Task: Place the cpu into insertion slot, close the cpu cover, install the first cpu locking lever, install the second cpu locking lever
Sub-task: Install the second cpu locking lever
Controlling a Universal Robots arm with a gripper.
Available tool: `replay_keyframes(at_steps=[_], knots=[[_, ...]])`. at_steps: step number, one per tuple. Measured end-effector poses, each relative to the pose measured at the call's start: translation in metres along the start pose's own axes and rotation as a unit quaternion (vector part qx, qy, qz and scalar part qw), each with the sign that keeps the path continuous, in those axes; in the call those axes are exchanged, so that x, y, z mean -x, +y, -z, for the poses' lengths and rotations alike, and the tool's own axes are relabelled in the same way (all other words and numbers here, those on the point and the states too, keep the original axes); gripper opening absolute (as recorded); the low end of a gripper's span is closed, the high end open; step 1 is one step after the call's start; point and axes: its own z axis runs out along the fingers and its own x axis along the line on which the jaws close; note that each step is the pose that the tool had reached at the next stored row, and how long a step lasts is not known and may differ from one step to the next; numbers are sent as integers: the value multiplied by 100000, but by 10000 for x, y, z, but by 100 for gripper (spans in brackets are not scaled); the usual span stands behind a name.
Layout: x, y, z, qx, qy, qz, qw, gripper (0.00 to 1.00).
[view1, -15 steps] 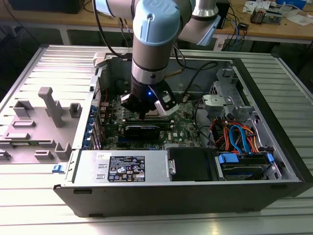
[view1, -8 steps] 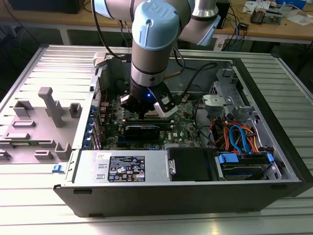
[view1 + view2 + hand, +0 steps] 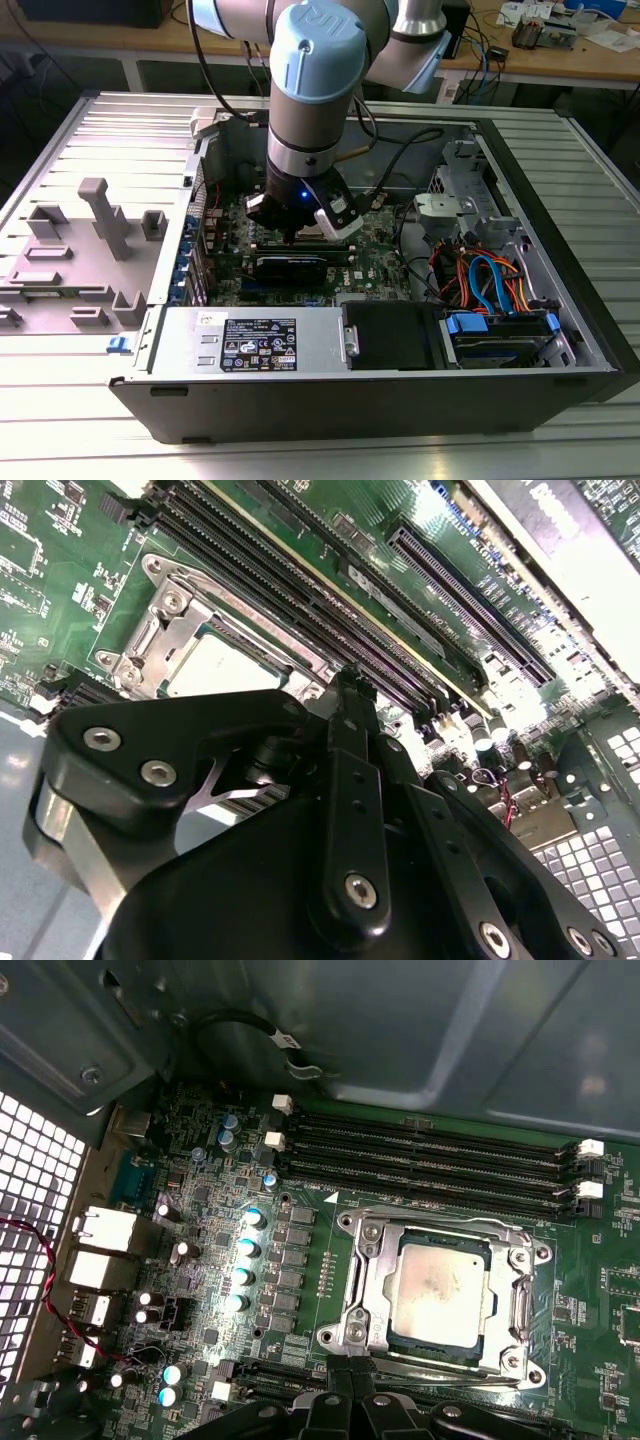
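With the cpu [image 3: 440,1290] already seated in its socket and the cpu cover [image 3: 372,1272] down around it, we judge the levers the remaining work, our gripper [image 3: 350,1392] hanging closed and empty just beside the socket.

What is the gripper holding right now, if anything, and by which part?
Nothing that I can make out. The gripper sits just beside the socket; the cpu lies seated under the closed cpu cover. Any contact with a lever can't be told.

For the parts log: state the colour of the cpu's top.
Dull silver-grey, smudged; the cpu shows best in the first wrist view.
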Motion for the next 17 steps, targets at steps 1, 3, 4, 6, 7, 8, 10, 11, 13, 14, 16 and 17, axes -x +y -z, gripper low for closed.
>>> replay_keyframes(at_steps=[1, 3, 4, 6, 7, 8, 10, 11, 13, 14, 16, 17], knots=[[0, 0, 0, 10, 0, 1, 100000, 11], [-1, -2, -7, 60, -7, 17, 100000, 11], [-20, -10, -68, 378, -61, 25, 99999, 11], [-54, -9, -96, 524, -89, 16, 99999, 11], [-60, -8, -98, 573, -120, -67, 99998, 11], [-67, -7, -101, 629, -182, -339, 99997, 11], [-68, -9, -106, 769, -317, -912, 99992, 11], [-69, -9, -108, 915, -382, -1074, 99989, 11], [-69, -9, -110, 1286, -471, -1207, 99983, 11], [-71, -9, -112, 1479, -513, -1222, 99980, 11], [-83, -7, -118, 1588, -540, -1272, 99978, 11], [-94, -7, -125, 1660, -563, -1321, 99976, 11]])
